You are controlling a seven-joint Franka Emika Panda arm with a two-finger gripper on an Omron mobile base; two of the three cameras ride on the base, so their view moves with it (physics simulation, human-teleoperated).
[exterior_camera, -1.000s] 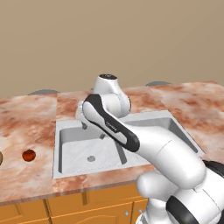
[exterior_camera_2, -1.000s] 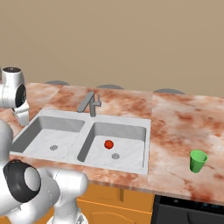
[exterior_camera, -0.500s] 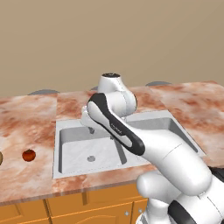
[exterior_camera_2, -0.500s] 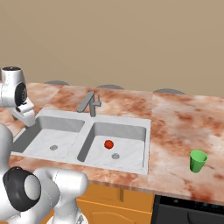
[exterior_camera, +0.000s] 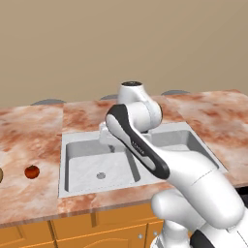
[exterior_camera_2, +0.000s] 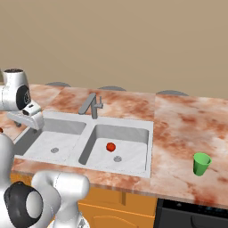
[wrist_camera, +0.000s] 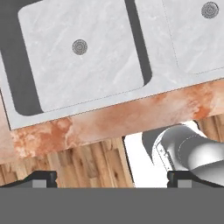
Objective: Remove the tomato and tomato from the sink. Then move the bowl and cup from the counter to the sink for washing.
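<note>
- The gripper (exterior_camera_2: pixel 27 116) hangs with its jaws spread wide and empty over the left basin of the sink (exterior_camera_2: pixel 147 147).
- The bright red tomato (exterior_camera_2: pixel 110 146) lies in the right basin, to the gripper's right and lower.

In the left base view the white arm covers the middle of the sink (exterior_camera: pixel 77 160), hiding most of its right basin and the faucet. A tan object at that view's left edge is cut off. The gripper's (wrist_camera: pixel 112 178) fingertips are partly hidden.
</note>
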